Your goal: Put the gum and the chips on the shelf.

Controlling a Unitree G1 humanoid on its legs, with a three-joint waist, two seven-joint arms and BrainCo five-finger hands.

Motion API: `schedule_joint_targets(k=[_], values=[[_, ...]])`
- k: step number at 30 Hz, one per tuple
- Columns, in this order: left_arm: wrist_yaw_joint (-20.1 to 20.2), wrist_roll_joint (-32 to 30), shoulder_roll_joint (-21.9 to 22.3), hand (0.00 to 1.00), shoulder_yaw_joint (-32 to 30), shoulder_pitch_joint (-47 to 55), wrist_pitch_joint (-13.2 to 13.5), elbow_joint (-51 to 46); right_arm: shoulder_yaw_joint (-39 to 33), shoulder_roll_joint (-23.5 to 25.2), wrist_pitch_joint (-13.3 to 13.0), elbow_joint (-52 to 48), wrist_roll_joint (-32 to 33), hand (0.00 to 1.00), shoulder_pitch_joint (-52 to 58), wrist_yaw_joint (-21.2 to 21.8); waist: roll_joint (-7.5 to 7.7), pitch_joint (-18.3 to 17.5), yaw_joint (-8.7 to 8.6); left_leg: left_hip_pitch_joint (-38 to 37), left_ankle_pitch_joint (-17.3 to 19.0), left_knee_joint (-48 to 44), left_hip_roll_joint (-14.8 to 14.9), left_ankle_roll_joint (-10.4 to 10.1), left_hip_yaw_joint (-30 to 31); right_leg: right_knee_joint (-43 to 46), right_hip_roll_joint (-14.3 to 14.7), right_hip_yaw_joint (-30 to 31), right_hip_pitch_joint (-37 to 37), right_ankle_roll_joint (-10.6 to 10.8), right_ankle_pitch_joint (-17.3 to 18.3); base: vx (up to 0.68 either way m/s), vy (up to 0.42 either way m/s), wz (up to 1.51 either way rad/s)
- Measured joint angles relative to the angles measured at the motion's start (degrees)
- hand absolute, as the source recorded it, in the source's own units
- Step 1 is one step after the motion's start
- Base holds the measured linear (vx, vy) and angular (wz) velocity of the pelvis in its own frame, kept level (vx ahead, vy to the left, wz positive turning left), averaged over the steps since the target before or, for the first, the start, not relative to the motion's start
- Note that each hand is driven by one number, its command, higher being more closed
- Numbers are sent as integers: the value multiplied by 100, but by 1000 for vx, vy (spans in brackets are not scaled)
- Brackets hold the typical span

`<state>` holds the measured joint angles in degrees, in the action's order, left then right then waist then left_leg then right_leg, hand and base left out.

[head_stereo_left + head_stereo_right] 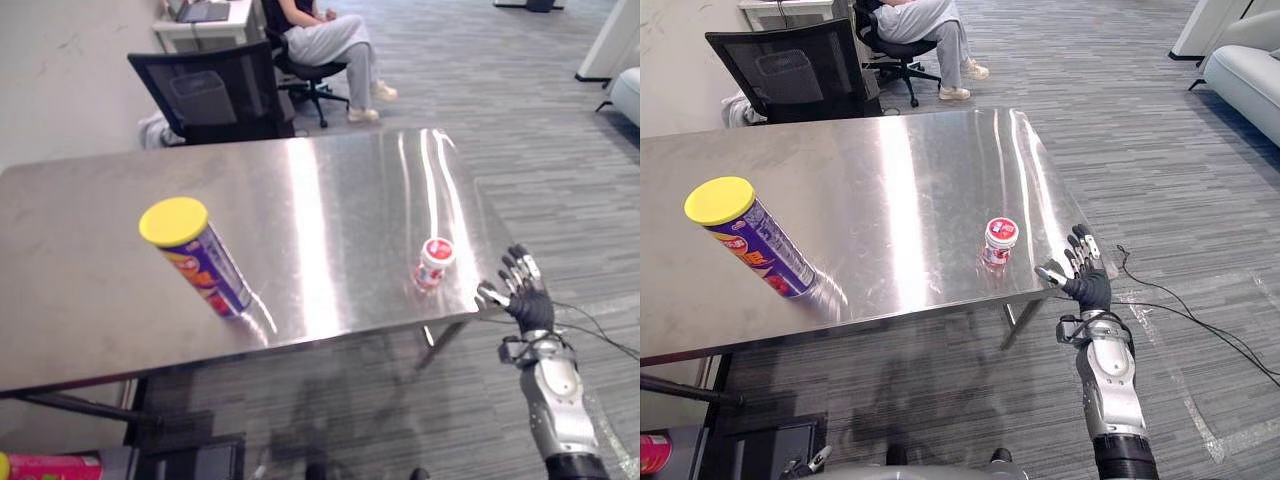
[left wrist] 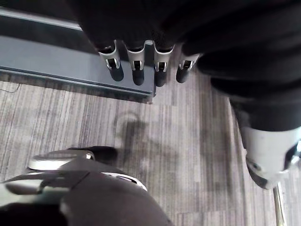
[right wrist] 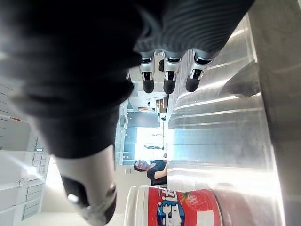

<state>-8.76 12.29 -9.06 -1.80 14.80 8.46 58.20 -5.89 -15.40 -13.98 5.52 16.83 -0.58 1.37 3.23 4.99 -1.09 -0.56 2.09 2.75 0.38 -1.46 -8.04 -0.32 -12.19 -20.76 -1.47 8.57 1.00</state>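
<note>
Logged right robot hand (image 1: 528,300) at the near right corner of the steel worktop (image 1: 330,190), fingers spread straight, thumb out, gripping nothing. Spotted gum (image 1: 434,262) just to its left, on the thumb side, apart from the fingertips, upright on the worktop close to the near edge. Seen close past the fingers in the right wrist view: squat white tub, red-printed label, wide cap. Judged light, rigid plastic, smooth-walled. Likely to skate on the polished steel if nudged from one side only, and near enough to the edge to tip off. Best taken round the body below the cap, thumb one side, fingers opposite, closing evenly.

Placed chips (image 1: 195,255) well off to the left of that hand, across the worktop: tall purple tube, yellow lid, standing. Judged light for its bulk, easily toppled, thin-walled and liable to dent under a hard squeeze, contents brittle. Better gripped mid-body than by the lid, liable to pop off.

Noted left robot hand (image 2: 136,70) down over the carpet (image 2: 70,122), fingers straight and relaxed, empty.
</note>
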Motion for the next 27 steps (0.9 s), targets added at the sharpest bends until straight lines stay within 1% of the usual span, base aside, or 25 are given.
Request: schedule_joint_targets(k=[2, 8, 10, 12, 20, 23, 27], values=[[3, -2, -1, 0, 39, 0, -8, -2, 27, 0, 0, 1, -1, 0, -46, -7, 1, 0, 0, 15, -4, -4, -6, 6, 72, -10, -2, -72, -33, -1, 0, 24, -1, 16], [2, -4, -5, 0, 39, 0, -24, -9, 224, -3, 1, 162, -2, 0, -300, -87, 19, 14, 101, 16, -5, -3, -14, 7, 92, -50, -3, -90, -79, -4, -3, 8, 1, 3], [3, -5, -4, 0, 39, 1, -25, -10, 261, -3, 42, 232, -1, 0, -364, -107, 19, 15, 128, 28, -5, -3, -19, 7, 105, -50, -9, -101, -80, -4, -3, 0, 0, 0], [3, -9, -3, 0, 38, 4, -29, -5, 321, -3, 82, 233, -2, 0, -436, -112, 23, 18, 133, 31, -5, -3, -21, 8, 107, -49, -11, -105, -79, -4, -3, 0, 0, 0], [-2, -28, 1, 0, 38, 1, -31, -13, 480, -3, 94, 437, -3, 0, -744, -110, 27, 42, 155, 31, -9, -1, -30, 13, 123, -50, -16, -121, -88, -4, -3, 0, 0, 0], [-3, -214, 2, 0, 37, 2, -31, -18, 616, -3, 104, 437, -3, 0, -758, -111, 31, 112, 158, 30, -13, -1, -30, 16, 132, -50, -15, -130, -93, -4, -3, 0, 0, 0], [-5, -228, 3, 0, 47, 2, -40, -54, 756, 4, 137, 443, -3, 0, -779, -126, 27, 151, 175, 34, -15, 4, -34, 19, 148, -50, -16, -144, -96, -4, -3, 5, 1, 1]])
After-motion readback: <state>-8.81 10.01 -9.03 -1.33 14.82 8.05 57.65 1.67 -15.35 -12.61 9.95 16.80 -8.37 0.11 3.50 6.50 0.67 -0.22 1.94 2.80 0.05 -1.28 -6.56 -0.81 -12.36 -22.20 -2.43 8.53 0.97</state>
